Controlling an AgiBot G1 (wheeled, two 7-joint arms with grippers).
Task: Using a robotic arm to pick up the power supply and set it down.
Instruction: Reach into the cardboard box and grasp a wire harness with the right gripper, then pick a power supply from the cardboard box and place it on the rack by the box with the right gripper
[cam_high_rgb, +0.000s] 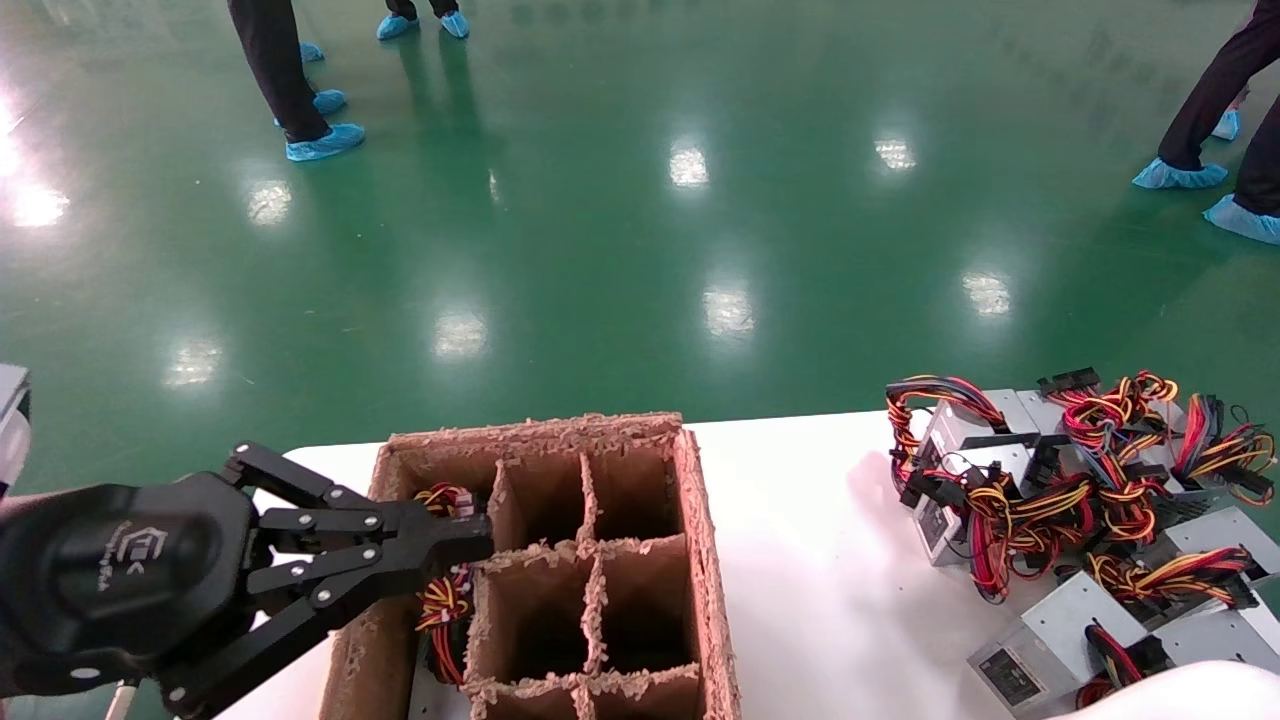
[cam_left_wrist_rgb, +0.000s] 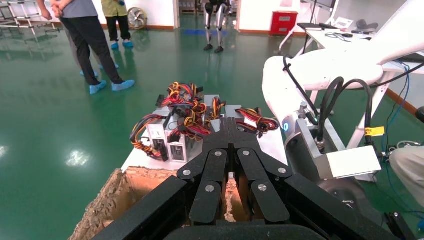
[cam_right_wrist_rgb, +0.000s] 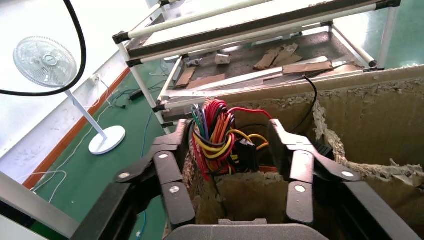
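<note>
Cardboard dividers (cam_high_rgb: 592, 560) crowd left pincer (cam_high_rgb: 478, 540) beside wires (cam_high_rgb: 445, 603).

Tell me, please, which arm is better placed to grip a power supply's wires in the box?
Probably the right: the right gripper is open, fingers either side of a wire bundle in the box. The left gripper is shut above it.

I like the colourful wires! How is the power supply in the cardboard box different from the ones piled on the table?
The boxed power supply sits down in a compartment of the brown cardboard box, its wires and part of its case showing; the piled grey metal power supplies lie on the white table, cases visible. The black left gripper, jaws shut, is beside the boxed one, not the pile. Both have red, yellow and black wires.
</note>
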